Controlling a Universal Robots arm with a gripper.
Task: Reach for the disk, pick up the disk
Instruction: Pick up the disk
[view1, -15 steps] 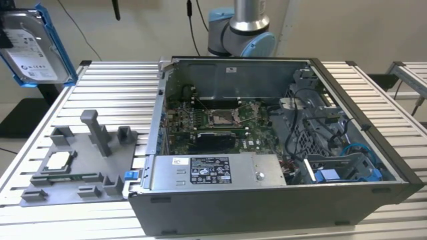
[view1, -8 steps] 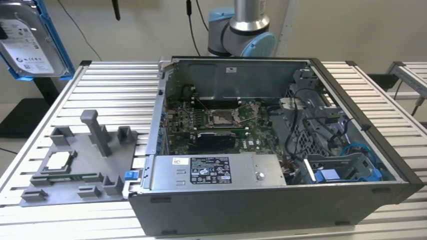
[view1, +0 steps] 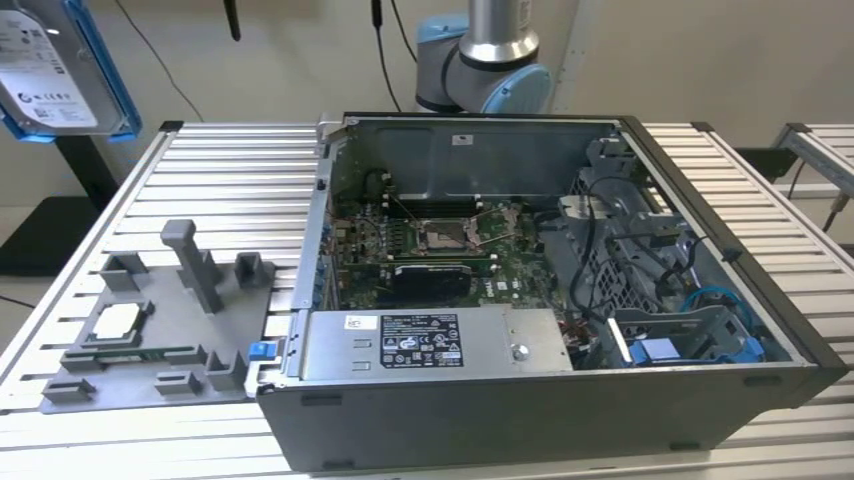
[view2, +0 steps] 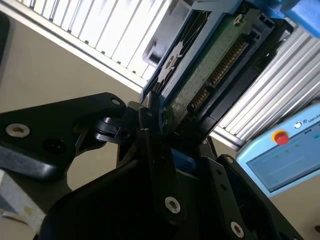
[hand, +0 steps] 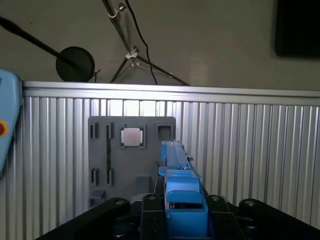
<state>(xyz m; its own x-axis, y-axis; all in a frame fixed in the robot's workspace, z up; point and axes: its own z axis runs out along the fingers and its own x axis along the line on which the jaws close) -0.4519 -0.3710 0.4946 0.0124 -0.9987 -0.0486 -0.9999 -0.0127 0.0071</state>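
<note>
The disk (view1: 54, 65) hangs high in the air at the exterior view's far left, above the table's corner. It is a silver-grey drive with a white label, clipped in a bright blue frame. In the second wrist view the disk (view2: 210, 70) shows its green circuit board and connector, with my gripper (view2: 175, 132) shut on its lower end. In the first wrist view the disk (hand: 179, 170) stands edge-on, its blue frame clamped between the black fingers (hand: 150, 210) of my gripper (hand: 184, 205).
An open computer case (view1: 747, 290) fills the table's middle and right. A grey fixture plate (view1: 147, 340) with a small square silver chip (view1: 114, 322) lies to its left; plate (hand: 107, 150) and chip (hand: 132, 136) sit below the disk. A blue pendant (view2: 285, 155) lies nearby.
</note>
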